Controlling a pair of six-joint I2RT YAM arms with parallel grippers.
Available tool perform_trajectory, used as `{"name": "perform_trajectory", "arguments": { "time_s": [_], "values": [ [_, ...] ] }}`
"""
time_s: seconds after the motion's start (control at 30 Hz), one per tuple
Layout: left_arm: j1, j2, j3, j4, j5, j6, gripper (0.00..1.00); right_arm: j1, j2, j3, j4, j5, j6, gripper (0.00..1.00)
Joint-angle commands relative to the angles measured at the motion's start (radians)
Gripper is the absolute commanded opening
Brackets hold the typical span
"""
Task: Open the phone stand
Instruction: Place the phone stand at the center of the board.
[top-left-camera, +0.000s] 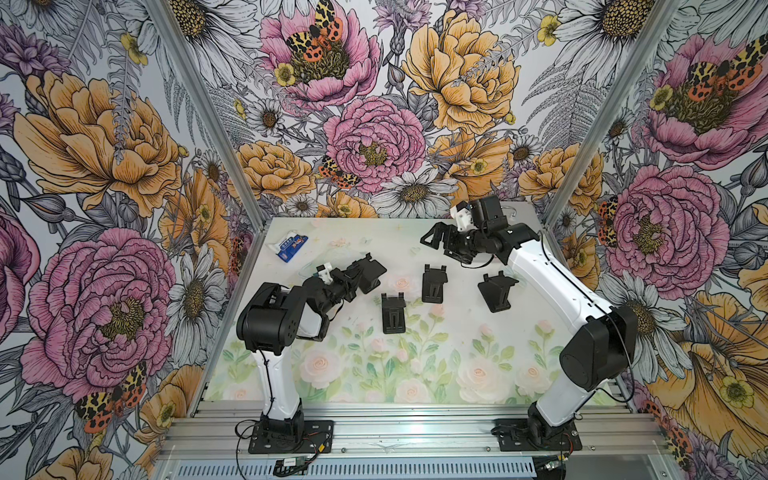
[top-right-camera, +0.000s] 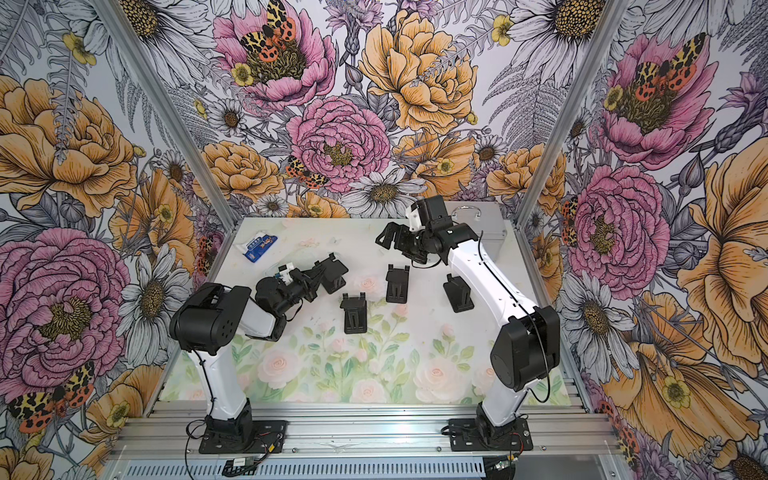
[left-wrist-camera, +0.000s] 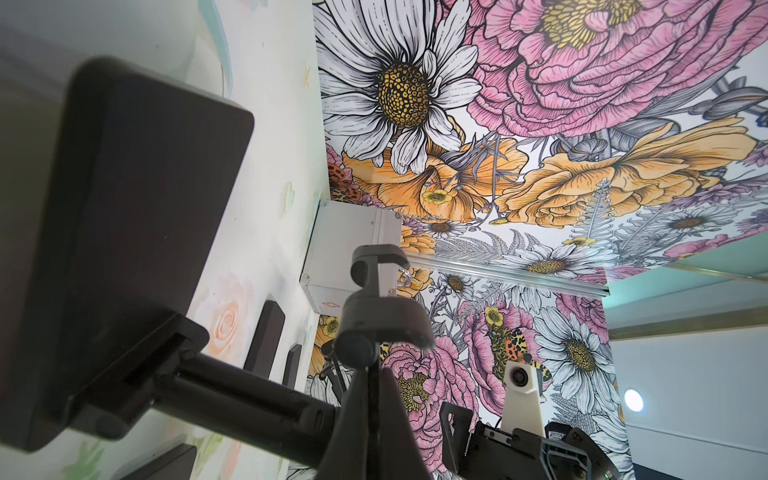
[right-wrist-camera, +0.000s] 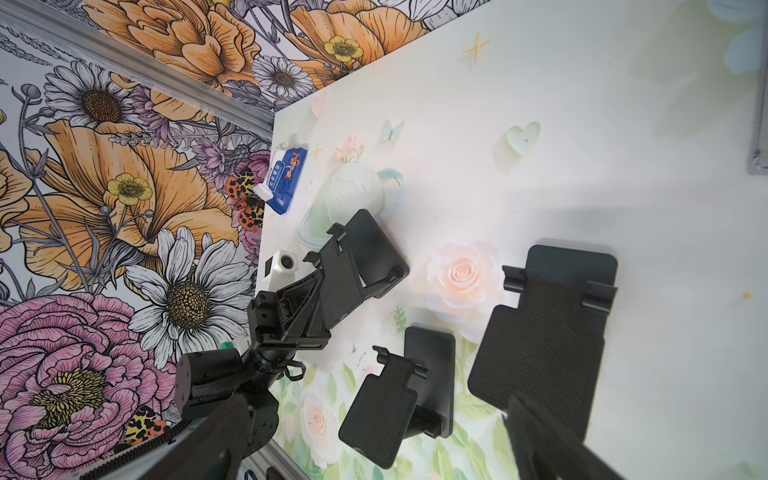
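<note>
Several black phone stands are on the floral table. My left gripper (top-left-camera: 352, 277) (top-right-camera: 314, 279) is shut on the hooked plate of one phone stand (top-left-camera: 371, 270) (top-right-camera: 332, 272) at the left back. In the left wrist view its smooth plate (left-wrist-camera: 124, 249) stands angled away from the fingers (left-wrist-camera: 353, 432). Seen from the right wrist, the same stand (right-wrist-camera: 365, 257) is spread partly apart. Opened stands sit at the middle (top-left-camera: 393, 313) (right-wrist-camera: 395, 399) and behind it (top-left-camera: 433, 283) (right-wrist-camera: 544, 332). A tilted one (top-left-camera: 496, 291) sits right. My right gripper (top-left-camera: 434, 240) (top-right-camera: 388, 237) hangs open and empty above the back.
A blue-and-white packet (top-left-camera: 292, 246) (right-wrist-camera: 286, 178) lies at the back left corner. A silver case (top-right-camera: 478, 224) (left-wrist-camera: 353, 249) stands at the back right behind the right arm. Metal frame posts and flowered walls close in the table on three sides.
</note>
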Motion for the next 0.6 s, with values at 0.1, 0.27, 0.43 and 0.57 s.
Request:
{"name": "perform_trajectory", "arguments": {
  "time_s": [0.1,0.27,0.43,0.57],
  "values": [
    [-0.001,-0.004,0.008,0.099,-0.038,-0.037,0.04,-0.006,-0.023,-0.006,0.009,0.019,-0.012,0.99],
    [0.009,-0.019,0.006,0.099,-0.050,-0.056,0.17,-0.003,-0.018,-0.005,0.012,0.022,-0.011,0.99],
    [0.018,-0.017,0.008,0.100,-0.071,-0.093,0.15,0.001,-0.017,-0.013,0.027,0.021,-0.002,0.99],
    [0.023,-0.009,0.015,0.099,-0.069,-0.106,0.14,0.005,-0.018,-0.020,0.033,0.023,0.000,0.99]
  ]
}}
